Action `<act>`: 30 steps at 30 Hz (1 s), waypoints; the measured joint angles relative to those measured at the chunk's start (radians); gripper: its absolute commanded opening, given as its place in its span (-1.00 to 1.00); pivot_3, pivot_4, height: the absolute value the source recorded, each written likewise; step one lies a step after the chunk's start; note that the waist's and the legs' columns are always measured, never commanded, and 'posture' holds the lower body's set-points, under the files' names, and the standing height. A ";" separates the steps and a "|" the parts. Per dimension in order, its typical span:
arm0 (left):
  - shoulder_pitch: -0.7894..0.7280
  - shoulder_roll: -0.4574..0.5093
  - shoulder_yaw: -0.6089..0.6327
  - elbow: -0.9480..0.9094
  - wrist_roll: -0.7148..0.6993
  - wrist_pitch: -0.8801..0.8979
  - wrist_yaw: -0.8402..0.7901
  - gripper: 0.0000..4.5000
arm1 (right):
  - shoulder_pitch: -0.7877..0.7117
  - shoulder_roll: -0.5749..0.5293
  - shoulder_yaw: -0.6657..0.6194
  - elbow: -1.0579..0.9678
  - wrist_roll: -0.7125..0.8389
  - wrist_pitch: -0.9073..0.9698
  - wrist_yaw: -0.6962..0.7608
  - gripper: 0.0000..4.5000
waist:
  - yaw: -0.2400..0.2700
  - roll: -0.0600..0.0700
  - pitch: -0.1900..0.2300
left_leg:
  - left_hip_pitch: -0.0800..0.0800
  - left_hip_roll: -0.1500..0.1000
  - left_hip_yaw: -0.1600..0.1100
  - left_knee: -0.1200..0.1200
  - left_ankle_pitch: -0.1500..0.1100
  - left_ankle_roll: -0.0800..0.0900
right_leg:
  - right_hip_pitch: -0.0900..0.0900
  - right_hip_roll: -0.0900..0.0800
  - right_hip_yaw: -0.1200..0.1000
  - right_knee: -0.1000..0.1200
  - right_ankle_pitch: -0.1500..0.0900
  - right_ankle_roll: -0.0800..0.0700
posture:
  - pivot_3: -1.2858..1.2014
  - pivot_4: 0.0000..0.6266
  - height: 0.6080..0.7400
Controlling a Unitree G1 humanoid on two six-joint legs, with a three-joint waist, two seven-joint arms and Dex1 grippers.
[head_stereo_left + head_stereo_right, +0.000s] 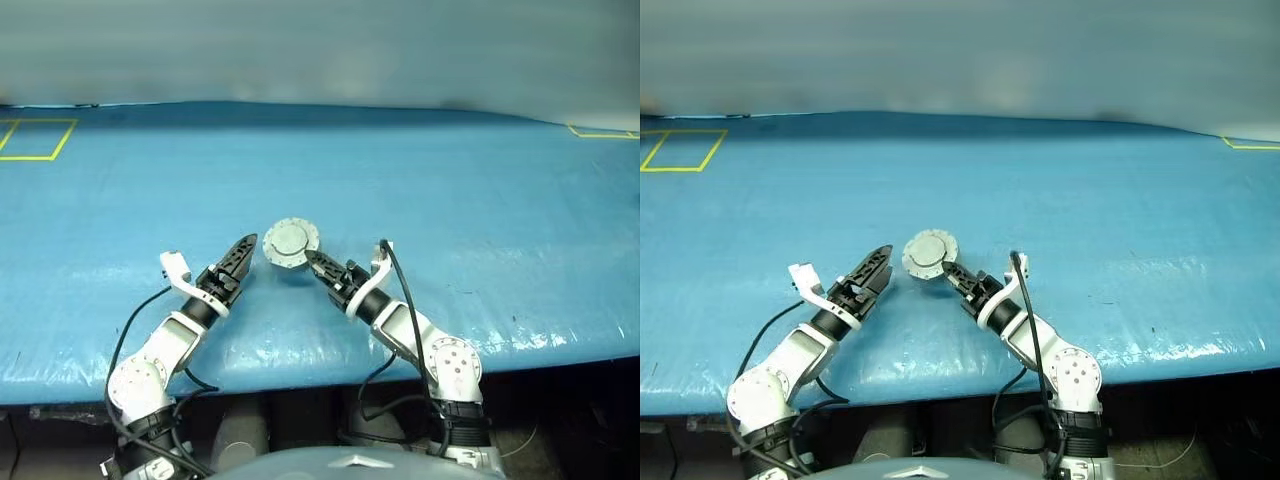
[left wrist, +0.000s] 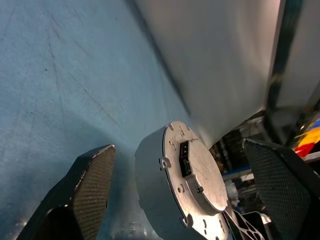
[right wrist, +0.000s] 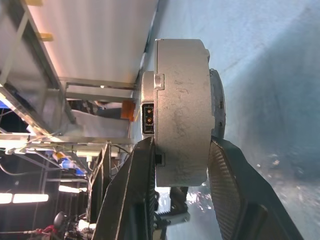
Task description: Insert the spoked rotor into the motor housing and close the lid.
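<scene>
The motor housing point(image 1: 291, 243), a round grey metal drum with the lid point(image 1: 929, 252) shut flat on it, is held just above the blue table, its plain face turned up toward me. My right gripper point(image 3: 182, 145) is shut on the housing point(image 3: 182, 100), one finger on each flat side. Just to its left, my left gripper point(image 2: 179, 147) stands open, its fingers point(image 2: 92, 185) wide apart and clear of the housing point(image 2: 175, 185). In the head views the left gripper point(image 1: 243, 252) sits apart from the drum. The spoked rotor is hidden.
The table's blue cover point(image 1: 450, 200) stretches far back and to both sides. Yellow tape squares mark the far left point(image 1: 35, 140) and far right point(image 1: 600, 131) corners. The table's front edge point(image 1: 300, 375) runs just under both forearms.
</scene>
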State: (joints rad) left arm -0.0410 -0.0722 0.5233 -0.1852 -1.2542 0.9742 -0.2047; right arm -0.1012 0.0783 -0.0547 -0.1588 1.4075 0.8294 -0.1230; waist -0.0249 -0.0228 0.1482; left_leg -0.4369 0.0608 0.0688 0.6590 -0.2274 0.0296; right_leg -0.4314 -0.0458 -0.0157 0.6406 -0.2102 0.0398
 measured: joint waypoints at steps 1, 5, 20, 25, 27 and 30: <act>0.006 -0.008 0.000 0.000 -0.045 0.000 0.022 1.00 | -0.004 0.000 0.002 -0.002 0.007 -0.001 -0.003 -0.49 | 0.002 0.000 0.000 | 0.000 0.000 -0.001 0.000 0.000 0.000 | 0.000 0.000 -0.001 0.000 0.000 0.000 | 0.03 -0.52 1.00; 0.027 -0.013 -0.009 0.007 -0.164 -0.008 0.104 1.00 | -0.010 0.000 0.012 -0.003 0.030 -0.001 -0.016 -0.49 | 0.001 0.000 0.000 | 0.000 0.000 -0.001 0.001 0.000 0.000 | 0.001 0.001 0.000 0.000 0.000 -0.001 | 0.03 -0.52 1.00; 0.020 -0.001 -0.139 0.075 -0.279 -0.090 0.144 1.00 | -0.004 -0.004 0.103 -0.057 0.087 0.011 -0.065 -0.49 | 0.002 0.000 0.000 | -0.001 -0.001 -0.001 0.003 0.000 0.000 | 0.001 0.001 0.000 0.000 0.002 -0.004 | 0.03 -0.52 1.00; 0.016 0.003 -0.152 0.087 -0.293 -0.109 0.144 0.45 | 0.019 -0.007 0.135 -0.057 0.087 0.014 -0.067 -0.49 | 0.001 0.000 0.000 | 0.000 -0.001 -0.001 0.003 0.000 0.000 | 0.001 0.002 0.000 0.000 0.002 -0.004 | 0.03 -0.52 1.00; 0.016 0.007 -0.152 0.089 -0.307 -0.111 0.144 0.15 | 0.021 -0.008 0.135 -0.058 0.086 0.009 -0.064 -0.49 | 0.001 0.000 0.000 | 0.000 -0.001 -0.001 0.003 0.000 0.000 | 0.001 0.002 0.000 0.000 0.002 -0.004 | 0.03 -0.52 1.00; 0.016 0.009 -0.154 0.092 -0.340 -0.115 0.145 0.09 | 0.021 -0.012 0.143 -0.080 0.028 -0.003 -0.030 -0.49 | 0.002 0.000 0.000 | -0.001 -0.001 -0.001 0.003 0.000 0.000 | 0.001 0.002 0.000 0.000 0.002 -0.003 | 0.03 -0.52 1.00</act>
State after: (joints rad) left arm -0.0248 -0.0632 0.3689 -0.0934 -1.5939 0.8593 -0.0599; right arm -0.0806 0.0660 0.0883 -0.2393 1.4359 0.8268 -0.1526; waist -0.0233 -0.0229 0.1482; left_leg -0.4376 0.0599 0.0678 0.6623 -0.2273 0.0295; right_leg -0.4304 -0.0441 -0.0160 0.6409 -0.2083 0.0365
